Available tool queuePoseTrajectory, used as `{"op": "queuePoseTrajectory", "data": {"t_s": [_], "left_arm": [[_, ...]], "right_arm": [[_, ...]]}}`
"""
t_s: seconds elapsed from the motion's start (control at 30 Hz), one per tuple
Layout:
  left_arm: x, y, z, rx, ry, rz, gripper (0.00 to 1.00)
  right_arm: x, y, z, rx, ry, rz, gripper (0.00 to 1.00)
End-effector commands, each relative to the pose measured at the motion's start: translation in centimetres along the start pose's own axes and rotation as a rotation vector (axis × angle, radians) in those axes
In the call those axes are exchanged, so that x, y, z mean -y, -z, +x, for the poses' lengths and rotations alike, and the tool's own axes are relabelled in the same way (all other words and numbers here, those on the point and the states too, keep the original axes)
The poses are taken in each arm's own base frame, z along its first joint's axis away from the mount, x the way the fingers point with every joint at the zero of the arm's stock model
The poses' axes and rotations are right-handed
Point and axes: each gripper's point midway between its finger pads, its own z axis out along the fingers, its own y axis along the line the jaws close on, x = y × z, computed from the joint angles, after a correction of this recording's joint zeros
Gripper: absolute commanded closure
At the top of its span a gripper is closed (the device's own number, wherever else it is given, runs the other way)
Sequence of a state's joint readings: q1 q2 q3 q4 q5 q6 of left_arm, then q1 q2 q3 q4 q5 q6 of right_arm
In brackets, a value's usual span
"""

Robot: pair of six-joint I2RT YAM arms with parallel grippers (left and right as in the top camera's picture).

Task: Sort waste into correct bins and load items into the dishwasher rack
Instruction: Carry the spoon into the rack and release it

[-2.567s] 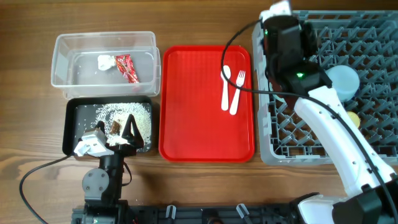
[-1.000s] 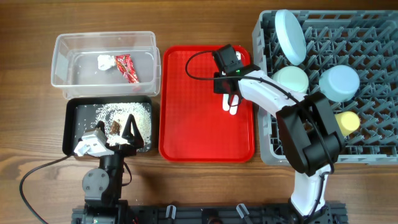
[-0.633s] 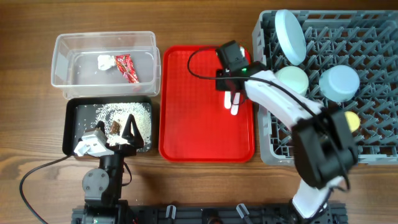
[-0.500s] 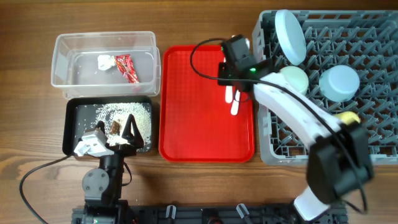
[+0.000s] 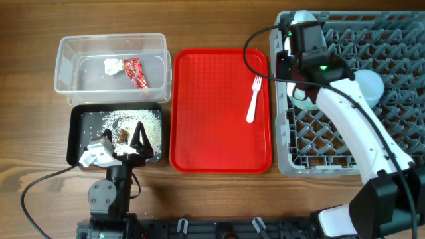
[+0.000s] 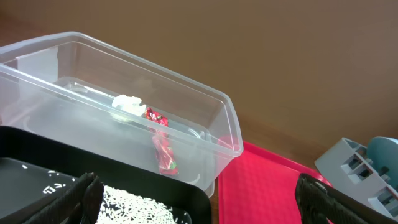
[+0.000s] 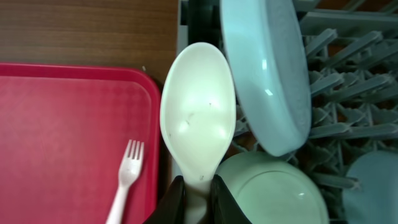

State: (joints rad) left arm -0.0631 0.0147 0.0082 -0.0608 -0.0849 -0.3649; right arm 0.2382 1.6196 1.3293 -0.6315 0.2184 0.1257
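In the right wrist view my right gripper (image 7: 198,202) is shut on the neck of the white spoon (image 7: 198,124), which hangs over the grey dishwasher rack's (image 7: 336,93) left edge beside the upright light blue plate (image 7: 264,68) and the pale green bowl (image 7: 267,193). From overhead, the right gripper (image 5: 290,60) sits at the rack's (image 5: 352,153) top left, and the small blue bowl (image 5: 370,86) is in the rack. The white fork (image 5: 252,99) lies on the red tray (image 5: 212,113). My left gripper (image 5: 129,143) stands open over the black tray (image 5: 74,133) of rice crumbs (image 5: 133,123).
The clear tub (image 5: 113,45) at the back left holds the white tissue (image 5: 111,66) and the red wrapper (image 5: 135,73). In the left wrist view the tub (image 6: 205,99), the black tray (image 6: 155,193) and the red tray (image 6: 261,186) lie ahead. Bare wood surrounds everything.
My right gripper has lifted the spoon off the red tray and carried it right and back to the rack's left edge. The fork stays on the tray. The left arm has not moved.
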Motion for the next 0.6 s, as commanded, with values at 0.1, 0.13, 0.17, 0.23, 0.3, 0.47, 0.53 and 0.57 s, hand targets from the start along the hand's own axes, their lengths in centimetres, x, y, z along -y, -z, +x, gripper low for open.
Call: {"op": "queuePoseTrajectory", "data": {"t_s": [0.1, 0.13, 0.17, 0.23, 0.3, 0.47, 0.53, 0.57], "left_arm": [[-0.3, 0.0, 0.0, 0.004, 0.009, -0.010, 0.00], [-0.3, 0.0, 0.0, 0.004, 0.009, -0.010, 0.00], [-0.3, 0.0, 0.0, 0.004, 0.009, -0.010, 0.00], [-0.3, 0.0, 0.0, 0.005, 0.009, -0.010, 0.00], [-0.3, 0.0, 0.0, 0.004, 0.009, -0.010, 0.00], [-0.3, 0.0, 0.0, 0.004, 0.009, -0.010, 0.00], [-0.3, 0.0, 0.0, 0.004, 0.009, -0.010, 0.00], [-0.3, 0.0, 0.0, 0.005, 0.009, -0.010, 0.00]], "right_arm": [[0.5, -0.5, 0.5, -0.020, 0.098, 0.016, 0.94], [0.5, -0.6, 0.6, -0.027, 0.099, 0.017, 0.94], [0.5, -0.6, 0.8, -0.034, 0.102, 0.018, 0.94], [0.6, -1.1, 1.6, -0.067, 0.109, 0.027, 0.94], [0.6, -1.7, 2.3, -0.098, 0.113, 0.030, 0.95], [0.3, -3.8, 4.0, -0.167, 0.121, 0.037, 0.96], [0.4, -4.1, 4.2, -0.175, 0.088, 0.049, 0.96], [0.5, -4.1, 4.2, -0.174, 0.071, 0.053, 0.95]]}}
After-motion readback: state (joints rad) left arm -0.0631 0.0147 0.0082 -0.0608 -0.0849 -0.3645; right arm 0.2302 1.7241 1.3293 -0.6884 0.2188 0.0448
